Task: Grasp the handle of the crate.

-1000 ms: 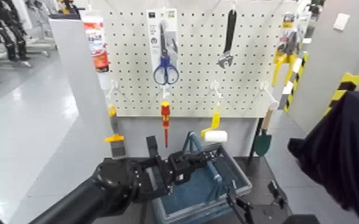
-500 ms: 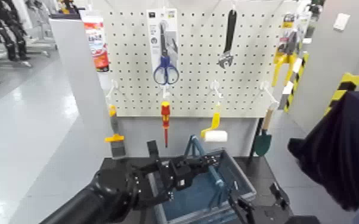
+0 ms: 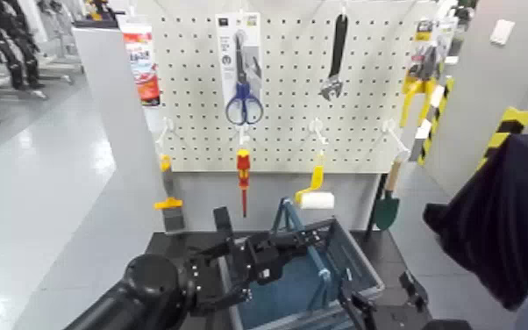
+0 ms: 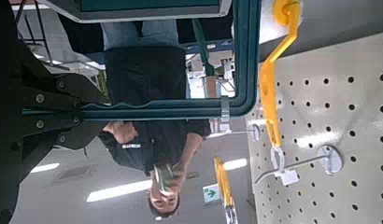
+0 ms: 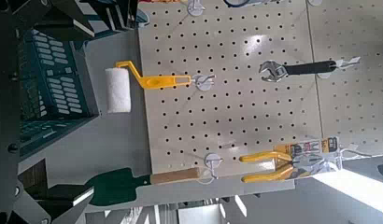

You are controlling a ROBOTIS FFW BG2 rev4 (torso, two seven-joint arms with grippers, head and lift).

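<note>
Handle: the teal bar (image 3: 305, 245) stands raised over the crate, near the centre, below the pegboard; in the left wrist view it (image 4: 162, 110) runs straight out from the fingers.
Crate: grey-rimmed basket (image 3: 355, 261) with a blue slatted inside, low in the middle; its slats (image 5: 51, 84) fill one side of the right wrist view.
Left gripper: the left gripper (image 3: 296, 240) reaches in from the near left, its fingers (image 4: 51, 112) clenched around the handle.
Right gripper: the right gripper (image 3: 381, 310) sits low at the near right, beside the crate's near corner; it is open.
Pegboard: white board (image 3: 289, 79) behind the crate, carrying blue scissors (image 3: 244, 104), a red-and-yellow screwdriver (image 3: 243, 179), a paint roller (image 3: 315, 197) and a wrench (image 3: 336, 54).
Table: draped in dark cloth (image 3: 501, 219) at the far right.
</note>
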